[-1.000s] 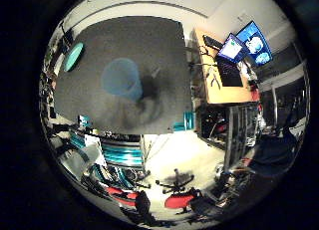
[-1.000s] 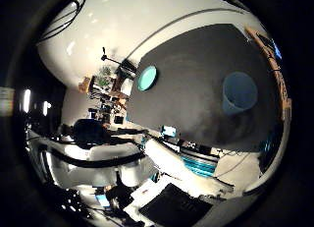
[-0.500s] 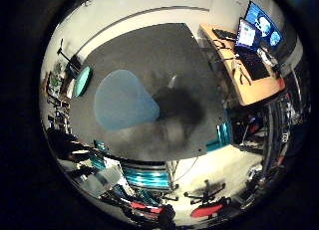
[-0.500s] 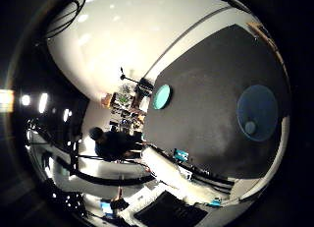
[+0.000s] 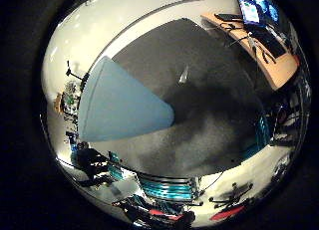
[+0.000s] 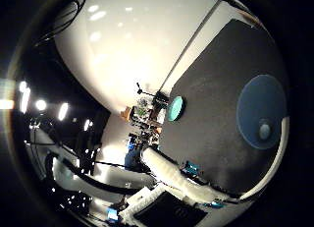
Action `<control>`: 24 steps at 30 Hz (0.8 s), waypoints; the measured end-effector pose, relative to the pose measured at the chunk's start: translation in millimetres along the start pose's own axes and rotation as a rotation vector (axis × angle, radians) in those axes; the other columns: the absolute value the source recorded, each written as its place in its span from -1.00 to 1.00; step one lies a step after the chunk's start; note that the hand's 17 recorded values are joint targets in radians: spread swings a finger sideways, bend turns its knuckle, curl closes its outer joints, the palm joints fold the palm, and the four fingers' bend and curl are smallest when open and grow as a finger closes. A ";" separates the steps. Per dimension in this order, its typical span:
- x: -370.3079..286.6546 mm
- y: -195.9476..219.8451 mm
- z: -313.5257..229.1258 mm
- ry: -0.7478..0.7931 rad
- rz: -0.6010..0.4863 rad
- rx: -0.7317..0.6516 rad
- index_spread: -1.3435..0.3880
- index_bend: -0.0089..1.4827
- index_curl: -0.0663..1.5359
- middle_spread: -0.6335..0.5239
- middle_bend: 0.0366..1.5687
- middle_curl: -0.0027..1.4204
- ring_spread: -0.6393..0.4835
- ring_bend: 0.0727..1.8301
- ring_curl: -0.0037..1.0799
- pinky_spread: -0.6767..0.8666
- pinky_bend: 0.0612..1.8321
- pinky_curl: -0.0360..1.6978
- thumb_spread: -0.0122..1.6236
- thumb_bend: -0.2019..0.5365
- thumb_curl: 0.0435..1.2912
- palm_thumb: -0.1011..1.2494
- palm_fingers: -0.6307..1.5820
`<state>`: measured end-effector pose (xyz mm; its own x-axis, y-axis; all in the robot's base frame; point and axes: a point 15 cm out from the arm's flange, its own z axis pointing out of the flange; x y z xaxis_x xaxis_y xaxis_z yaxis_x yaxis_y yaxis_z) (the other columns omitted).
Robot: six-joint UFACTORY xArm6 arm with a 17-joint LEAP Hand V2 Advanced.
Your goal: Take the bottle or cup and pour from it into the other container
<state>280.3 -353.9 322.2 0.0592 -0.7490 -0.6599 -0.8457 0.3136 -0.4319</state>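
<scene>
A light blue cup (image 5: pixel 119 110) stands on the dark grey table (image 5: pixel 209 90) and fills a large part of the little finger side view, so it is close to the palm. The thumb side view looks down into its open mouth (image 6: pixel 262 111), where a small pale spot shows at the bottom. A teal bowl (image 6: pixel 175 108) sits near the table's far edge, well apart from the cup. No part of my hand shows that I can tell apart, and nothing is seen held.
A wooden desk (image 5: pixel 279 65) with lit monitors (image 5: pixel 259 11) stands beyond one side of the table. Teal bins (image 5: pixel 169 187) sit below the table's edge. Office chairs (image 5: pixel 229 210) and clutter stand on the pale floor around.
Both views have closed in on the cup, which now looks much larger in the little finger side view. The cup and the bowl have kept their places on the table.
</scene>
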 end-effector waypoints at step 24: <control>74.4 28.1 2.0 -0.070 0.077 0.028 0.27 -0.80 -0.61 0.25 -0.66 -0.53 0.48 -0.53 -0.57 0.44 -0.38 -0.65 0.24 -0.53 -0.61 -0.28 -0.33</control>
<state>262.0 -399.6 259.8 0.0323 -0.6794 -0.7330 -0.8341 0.3858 -0.3943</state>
